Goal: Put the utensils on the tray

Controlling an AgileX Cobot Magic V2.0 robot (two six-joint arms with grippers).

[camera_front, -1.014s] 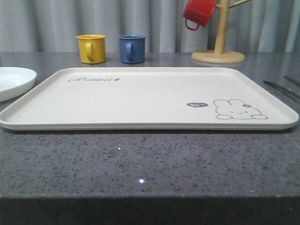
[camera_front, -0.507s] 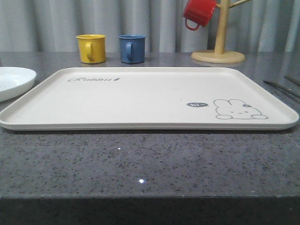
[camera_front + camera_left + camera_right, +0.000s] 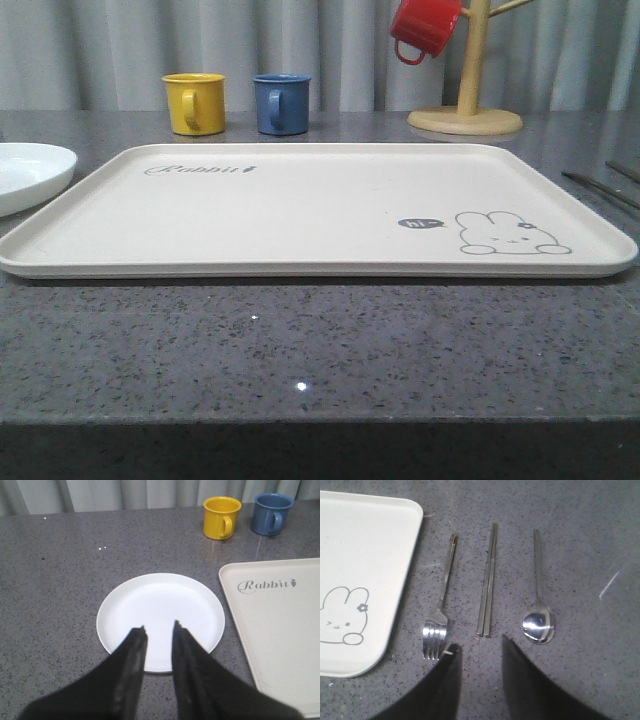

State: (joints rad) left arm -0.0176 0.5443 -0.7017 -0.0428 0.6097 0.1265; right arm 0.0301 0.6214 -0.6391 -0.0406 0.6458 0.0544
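- The left gripper (image 3: 157,632) hangs above the near edge of the white plate (image 3: 160,605), its two dark fingers a narrow gap apart and holding nothing; whether the tips touch the plate I cannot tell.
- The plate is round, shallow and bare, lying on the speckled grey table (image 3: 60,560). Just beside it, away from the gripper's side, is a corner of the cream tray (image 3: 280,630), cut off by the frame, with the script word "Rabbit" on it.
- Beyond the plate, well apart from the gripper, stand a yellow mug (image 3: 221,517) and a blue mug (image 3: 270,513), side by side.
- The right gripper (image 3: 477,652) is open by a moderate gap and empty, its finger bases cut off at the frame edge.
- Just ahead of its tips lie the chopsticks (image 3: 487,582), flat and pressed together as a pair.
- To one side lies the fork (image 3: 440,610), its four tines close to one fingertip; to the other the spoon (image 3: 538,615), its oval bowl toward the gripper. All three are silver, roughly parallel, on the table and off the tray.
- Past the fork, the tray's rounded corner shows a grey bunny drawing (image 3: 342,615), partly cut off.
- In the front view only thin dark ends of the utensils show at the frame's edge, too slim to tell apart.
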